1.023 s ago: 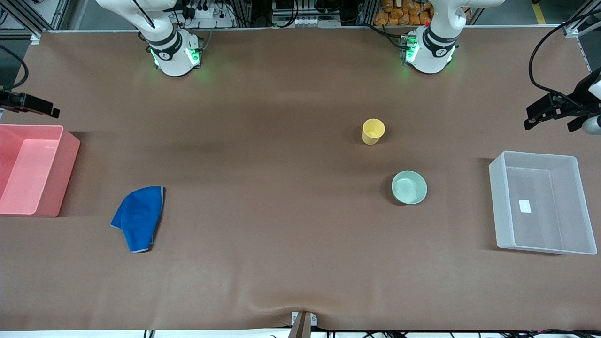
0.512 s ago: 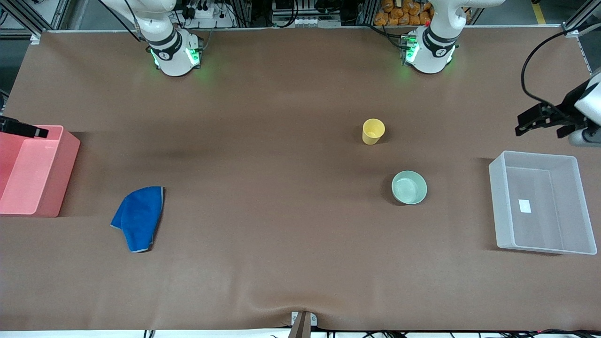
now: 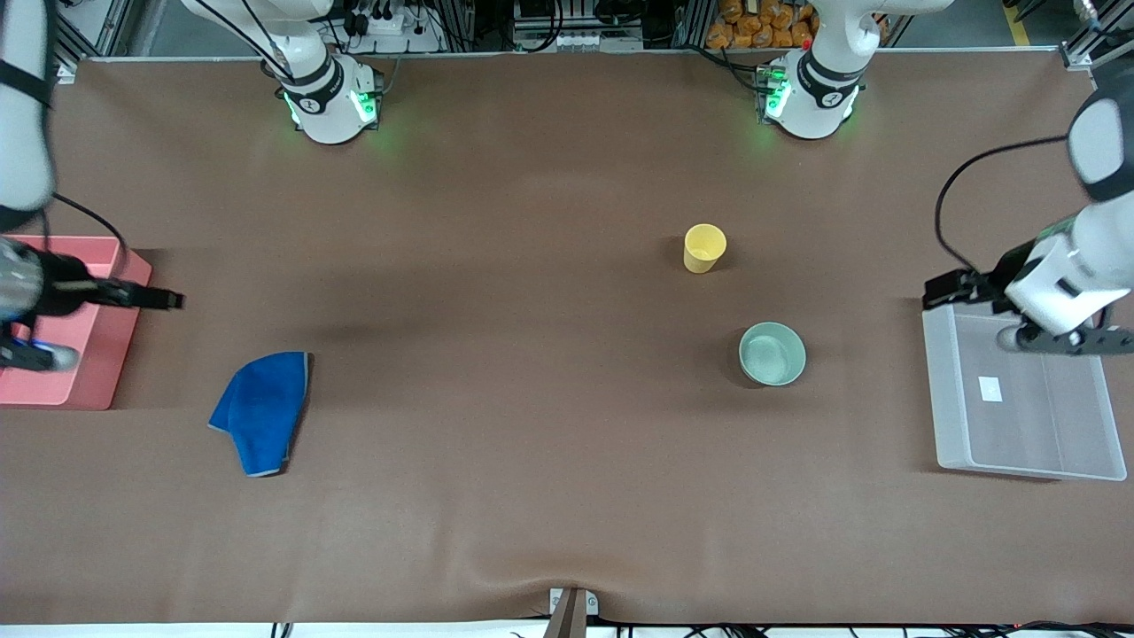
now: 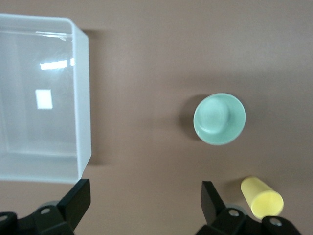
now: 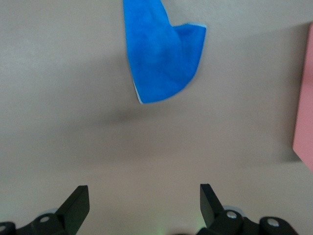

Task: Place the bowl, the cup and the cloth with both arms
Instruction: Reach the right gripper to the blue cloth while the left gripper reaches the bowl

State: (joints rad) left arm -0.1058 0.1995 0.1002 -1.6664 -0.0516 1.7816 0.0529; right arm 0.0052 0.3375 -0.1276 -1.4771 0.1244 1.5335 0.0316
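Nothing placed yet. Left gripper (image 3: 941, 290) hung over the clear bin's (image 3: 946, 416) rim at the left arm's end, jaws wide apart, empty. Bowl (image 3: 772, 354) and cup (image 3: 704, 247) sat on the worktop (image 3: 532, 443) toward mid-table from it, bowl closer to it. Right gripper (image 3: 168, 300) hung just off the pink bin (image 3: 84, 394), jaws apart, empty; cloth (image 3: 260, 410) lay near it, closer to the front camera, long axis running roughly toward that camera.

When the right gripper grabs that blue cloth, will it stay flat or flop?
The cloth will probably flop: it lies folded over itself in soft, uneven curves. It likely drapes from wherever it is pinched. Pushed, it would probably bunch rather than slide, since the brown table cover looks matte.
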